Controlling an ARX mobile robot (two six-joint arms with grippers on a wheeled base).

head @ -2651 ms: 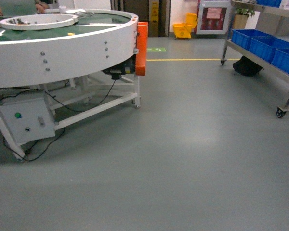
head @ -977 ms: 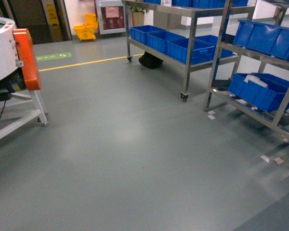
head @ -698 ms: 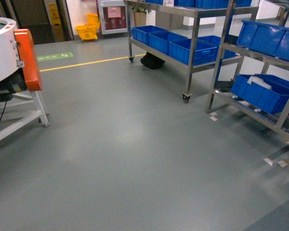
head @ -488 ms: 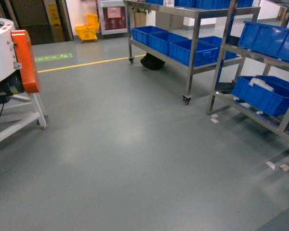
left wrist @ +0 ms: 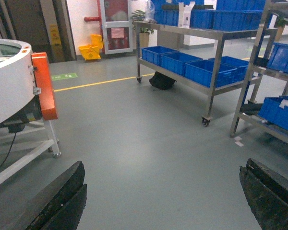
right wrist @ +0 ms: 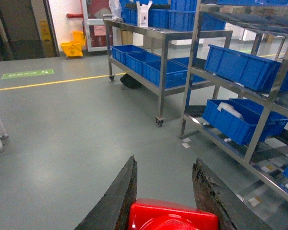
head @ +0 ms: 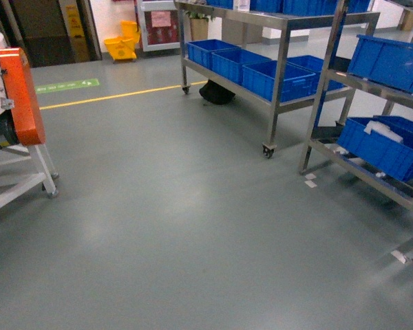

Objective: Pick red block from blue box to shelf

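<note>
The red block (right wrist: 173, 216) shows at the bottom of the right wrist view, clamped between the dark fingers of my right gripper (right wrist: 164, 160), which is shut on it. My left gripper (left wrist: 164, 165) is open, its jaws wide apart over bare floor with nothing between them. The shelf (head: 325, 89), a stainless-steel rack with sloping tiers, stands at the right; its upright also appears as the shelf (right wrist: 191, 81) and the shelf (left wrist: 249, 72) in the wrist views. The blue box is in view. Neither gripper appears in the head view.
Deep-blue crates (head: 385, 148) sit on the rack's tiers. A wheeled steel cart (head: 279, 41) holding more crates stands behind it, with a black bag (head: 215, 93) underneath. A white round table with an orange guard (head: 17, 96) is at the left. Grey floor lies between.
The head view has swung from the round table towards the racks. The table has slid to the left edge, and the cart and shelf have come in at the right, slightly nearer.
</note>
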